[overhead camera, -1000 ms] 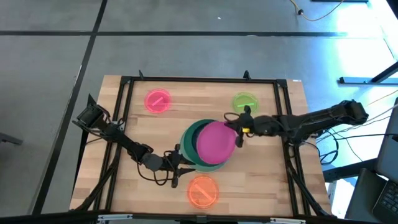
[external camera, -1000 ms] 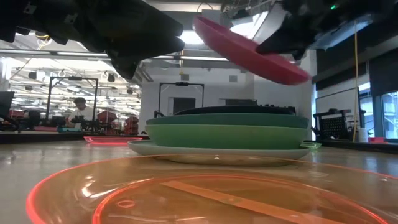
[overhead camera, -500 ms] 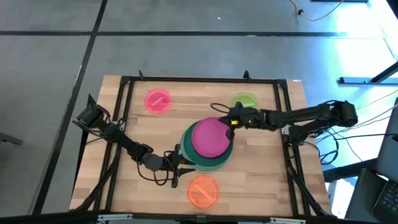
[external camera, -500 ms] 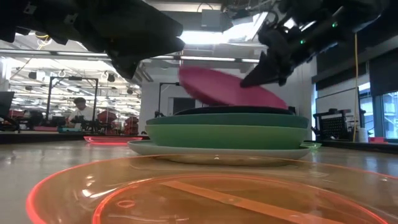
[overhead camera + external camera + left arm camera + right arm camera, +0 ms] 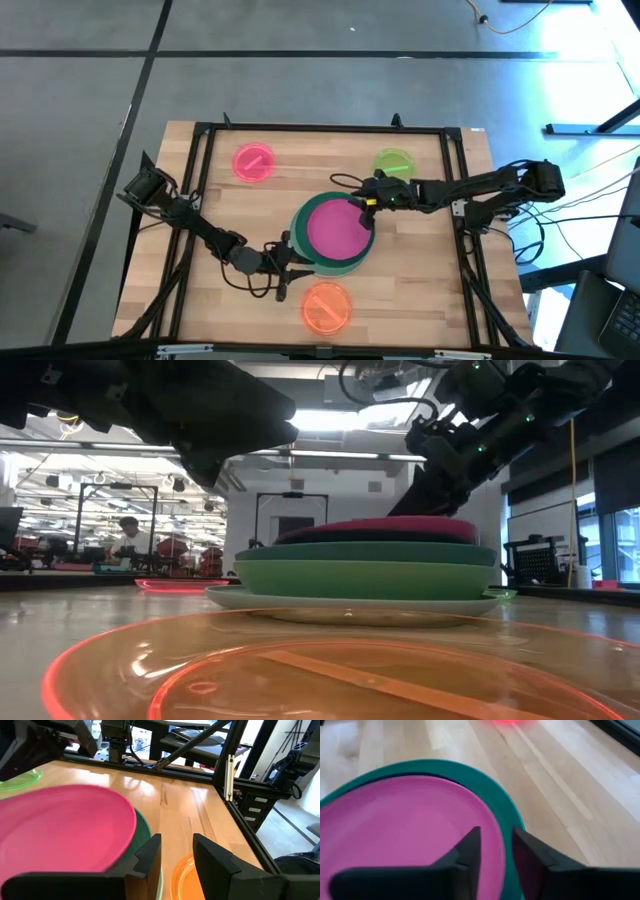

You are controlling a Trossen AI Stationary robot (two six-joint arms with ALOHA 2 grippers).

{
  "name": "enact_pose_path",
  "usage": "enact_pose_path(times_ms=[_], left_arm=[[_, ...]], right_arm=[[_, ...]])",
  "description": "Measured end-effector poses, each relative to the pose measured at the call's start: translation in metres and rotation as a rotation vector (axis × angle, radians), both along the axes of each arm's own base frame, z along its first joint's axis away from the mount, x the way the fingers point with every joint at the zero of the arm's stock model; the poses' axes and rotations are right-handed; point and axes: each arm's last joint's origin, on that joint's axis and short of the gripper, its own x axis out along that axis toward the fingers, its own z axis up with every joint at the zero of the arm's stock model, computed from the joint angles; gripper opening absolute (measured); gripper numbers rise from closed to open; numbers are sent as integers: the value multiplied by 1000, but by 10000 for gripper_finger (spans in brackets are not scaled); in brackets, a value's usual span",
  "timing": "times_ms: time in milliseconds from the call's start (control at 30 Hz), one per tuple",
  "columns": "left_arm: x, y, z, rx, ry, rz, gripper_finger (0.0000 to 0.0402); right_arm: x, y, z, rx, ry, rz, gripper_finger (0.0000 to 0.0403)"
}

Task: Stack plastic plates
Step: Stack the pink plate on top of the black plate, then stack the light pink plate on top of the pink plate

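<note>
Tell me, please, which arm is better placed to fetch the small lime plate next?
The right. Its tool sits at the magenta plate's rim, close to the lime plate. The left tool waits across the stack, nearer the orange plate.

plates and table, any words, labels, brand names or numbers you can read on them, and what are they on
None can be read in any view.
magenta plate: plain surface, no print.
orange plate, pink plate, lime plate: only a moulded bar across each, no lettering.
wooden table: no label visible.
room behind the table in the low view: any signs there are too small and blurred to read.
</note>
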Motion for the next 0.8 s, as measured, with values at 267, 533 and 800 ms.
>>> enact_pose_path(times_ms=[267, 533, 800], left_arm=[[0, 0, 0, -1, 0, 0, 105], [0, 0, 0, 0, 0, 0, 105], [2, 3, 0, 0, 0, 11, 105]], right_arm=[[-5, 1, 12, -63, -27, 44, 192], [-30, 16, 44, -51, -84, 147, 204], [-47, 63, 48, -147, -48, 237, 205]])
